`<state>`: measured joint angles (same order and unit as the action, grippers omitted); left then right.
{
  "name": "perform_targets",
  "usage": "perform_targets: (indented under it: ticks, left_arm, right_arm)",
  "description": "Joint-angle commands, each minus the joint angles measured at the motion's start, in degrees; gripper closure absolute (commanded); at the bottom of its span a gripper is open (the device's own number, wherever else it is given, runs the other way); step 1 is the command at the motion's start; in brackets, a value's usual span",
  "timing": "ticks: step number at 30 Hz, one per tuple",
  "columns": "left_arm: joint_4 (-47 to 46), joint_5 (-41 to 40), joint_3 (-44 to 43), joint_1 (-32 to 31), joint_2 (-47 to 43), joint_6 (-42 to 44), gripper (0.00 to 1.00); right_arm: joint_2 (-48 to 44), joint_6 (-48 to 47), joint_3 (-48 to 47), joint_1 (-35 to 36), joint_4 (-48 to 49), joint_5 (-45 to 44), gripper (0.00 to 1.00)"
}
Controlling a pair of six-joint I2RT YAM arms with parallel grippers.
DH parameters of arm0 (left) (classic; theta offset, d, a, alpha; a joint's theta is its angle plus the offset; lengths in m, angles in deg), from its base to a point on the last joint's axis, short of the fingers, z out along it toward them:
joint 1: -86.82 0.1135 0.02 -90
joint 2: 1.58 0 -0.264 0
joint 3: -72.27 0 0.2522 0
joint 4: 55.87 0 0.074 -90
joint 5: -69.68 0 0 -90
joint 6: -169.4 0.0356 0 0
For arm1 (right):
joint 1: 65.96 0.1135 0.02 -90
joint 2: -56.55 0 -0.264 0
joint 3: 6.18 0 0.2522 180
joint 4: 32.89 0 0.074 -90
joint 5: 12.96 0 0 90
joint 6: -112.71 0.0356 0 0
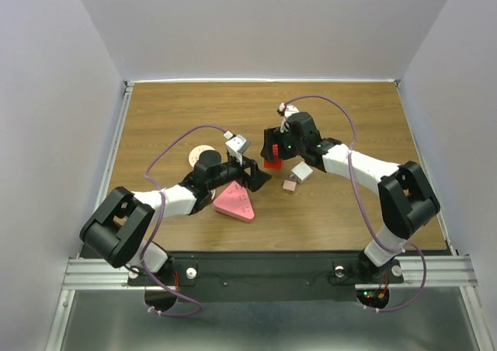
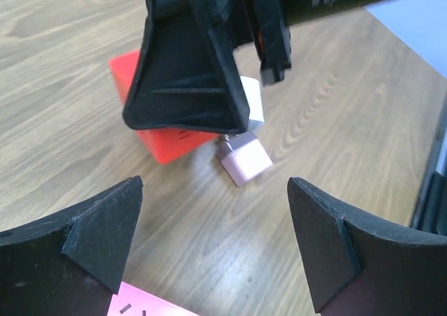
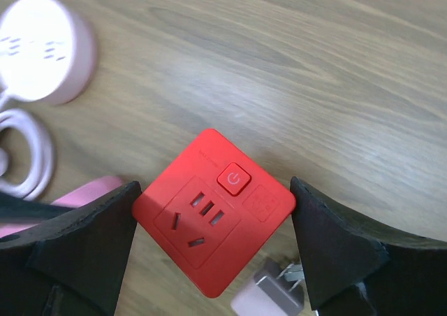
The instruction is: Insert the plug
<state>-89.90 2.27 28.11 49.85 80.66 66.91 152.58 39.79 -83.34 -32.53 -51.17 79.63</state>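
A red socket cube [image 1: 272, 163] is held above the wooden table, its socket face and power button up in the right wrist view [image 3: 213, 211]. My right gripper [image 1: 271, 151] is closed on the cube, whose corners reach both fingertips [image 3: 213, 249]. A small pink plug [image 1: 290, 185] lies just right of the cube with its prongs up [image 3: 269, 298]. My left gripper [image 1: 253, 177] is open and empty, well above the table [image 2: 213, 246], facing the cube [image 2: 164, 141] and the plug [image 2: 244, 159].
A white adapter block [image 1: 302, 172] lies beside the pink plug. A pink triangular power strip [image 1: 235, 202] lies under my left gripper. A round white socket [image 1: 201, 152] with a looped cord sits at the left. The two grippers are close together.
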Motion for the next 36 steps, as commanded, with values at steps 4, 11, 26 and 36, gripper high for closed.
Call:
perform_targets:
  ticks: [4, 11, 26, 36]
  left_arm:
    - [-1.0, 9.14, -0.02, 1.02, 0.12, 2.47, 0.05]
    - [-0.11, 7.83, 1.04, 2.25, -2.52, 3.79, 0.05]
    - [-0.2, 6.85, -1.16, 2.34, -3.31, 5.46, 0.05]
    - [-2.92, 13.17, -0.72, 1.91, -1.55, 2.56, 0.74]
  right_arm:
    - [-6.2, -7.5, -0.5, 0.23, 6.01, 18.4, 0.99]
    - [-8.57, -8.73, -0.06, 0.14, 4.78, 28.86, 0.99]
    - [-8.58, -9.26, -2.17, 0.14, -1.64, 39.85, 1.0]
    - [-9.9, -9.0, -2.34, 0.23, -1.81, 39.34, 0.99]
